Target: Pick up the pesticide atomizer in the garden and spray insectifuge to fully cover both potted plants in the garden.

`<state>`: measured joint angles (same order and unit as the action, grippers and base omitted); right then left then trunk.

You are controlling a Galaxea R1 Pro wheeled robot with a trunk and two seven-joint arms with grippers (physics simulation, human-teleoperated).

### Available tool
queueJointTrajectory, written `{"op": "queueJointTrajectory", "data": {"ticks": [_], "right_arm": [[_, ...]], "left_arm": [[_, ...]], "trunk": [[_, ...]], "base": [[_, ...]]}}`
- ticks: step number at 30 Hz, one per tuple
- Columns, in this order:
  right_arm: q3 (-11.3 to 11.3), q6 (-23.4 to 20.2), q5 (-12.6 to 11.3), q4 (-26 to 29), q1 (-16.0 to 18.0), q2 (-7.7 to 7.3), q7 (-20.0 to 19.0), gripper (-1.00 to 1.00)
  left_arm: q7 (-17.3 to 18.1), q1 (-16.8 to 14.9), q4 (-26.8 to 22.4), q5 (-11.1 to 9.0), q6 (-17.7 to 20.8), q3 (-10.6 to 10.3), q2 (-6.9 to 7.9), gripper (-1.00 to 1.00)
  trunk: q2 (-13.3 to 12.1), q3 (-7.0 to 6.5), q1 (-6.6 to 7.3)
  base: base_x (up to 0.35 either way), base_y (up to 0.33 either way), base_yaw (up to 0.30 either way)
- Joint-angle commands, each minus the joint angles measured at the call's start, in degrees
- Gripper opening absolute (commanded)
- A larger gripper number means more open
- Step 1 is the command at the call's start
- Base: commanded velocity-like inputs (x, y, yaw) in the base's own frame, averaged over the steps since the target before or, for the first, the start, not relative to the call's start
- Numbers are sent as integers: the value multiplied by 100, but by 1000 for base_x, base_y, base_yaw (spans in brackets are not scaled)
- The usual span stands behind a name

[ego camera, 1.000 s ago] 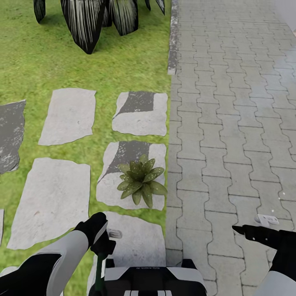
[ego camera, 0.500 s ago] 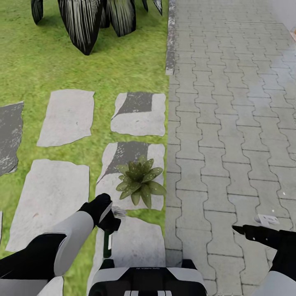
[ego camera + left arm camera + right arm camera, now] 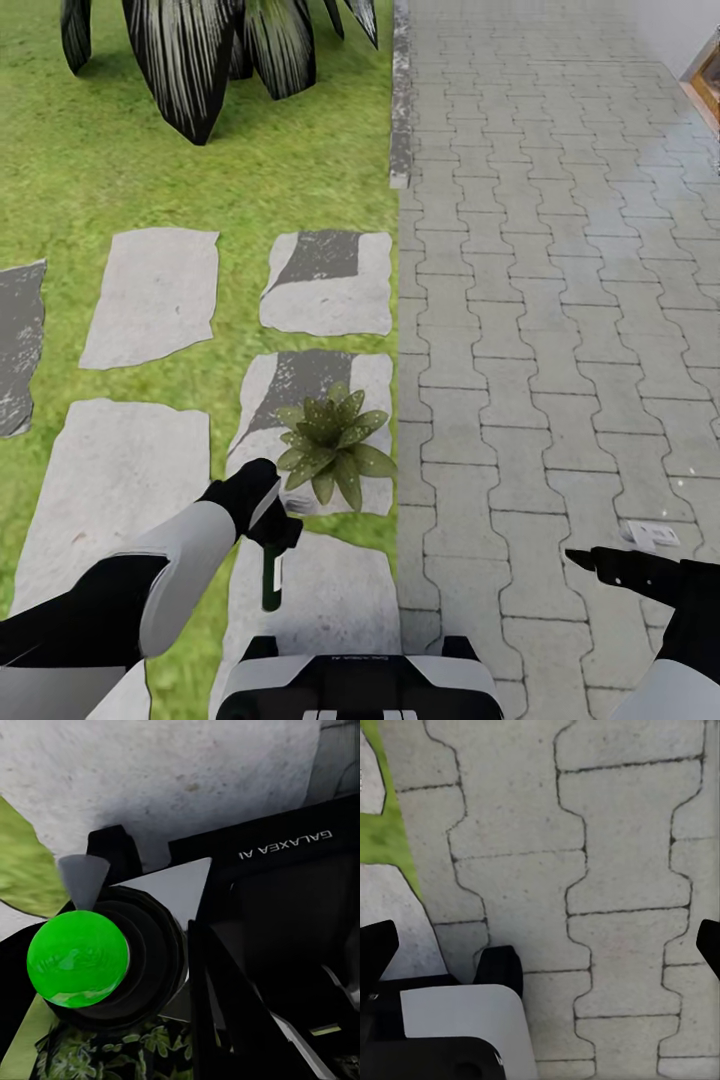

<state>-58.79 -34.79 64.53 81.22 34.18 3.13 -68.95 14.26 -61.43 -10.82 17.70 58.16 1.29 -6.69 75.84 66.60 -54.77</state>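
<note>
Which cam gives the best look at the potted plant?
Head view: the whole plant shows on a stepping stone, just ahead of the left tool holding the atomizer. Left wrist view catches only leaves printed on the bottle, not the plant. Right wrist view looks at paving.

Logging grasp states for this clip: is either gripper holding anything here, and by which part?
The left gripper holds the pesticide atomizer near its top, by the trigger head end, with the green bottle hanging below. The right gripper is open, holding nothing.

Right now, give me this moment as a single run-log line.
left tool: shut on pesticide atomizer | atomizer: hanging down, beside potted plant | plant: on stepping stone | right tool: open, over paving
</note>
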Motion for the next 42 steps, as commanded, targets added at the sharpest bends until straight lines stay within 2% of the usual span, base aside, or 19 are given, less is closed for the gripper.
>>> {"op": "queueJointTrajectory", "data": {"ticks": [1, 5, 14, 31, 42], "right_arm": [[-9, -37, 31, 8, 8, 3, -39, 100], [-9, -37, 32, 8, 7, 3, -39, 100], [-1, -42, 30, 8, 7, 3, -47, 100], [-1, -46, 26, 12, 8, 3, -48, 100], [-1, -46, 31, 10, 8, 3, -48, 100]], "left_arm": [[48, 0, -8, 67, 20, 11, -18, -100], [54, 8, -15, 67, 20, 11, -67, -100], [59, 2, -17, 67, 20, 4, -63, -100], [59, 8, -9, 76, 20, 11, -61, -100], [61, -82, -30, 64, 20, 11, -61, -100]], "trunk": [[2, -7, 0], [2, -43, 0], [2, -83, 0], [2, -179, 0], [2, -186, 0]], "base": [[0, 0, 0], [0, 0, 0], [0, 0, 0], [0, 0, -209], [0, 0, -24]]}}
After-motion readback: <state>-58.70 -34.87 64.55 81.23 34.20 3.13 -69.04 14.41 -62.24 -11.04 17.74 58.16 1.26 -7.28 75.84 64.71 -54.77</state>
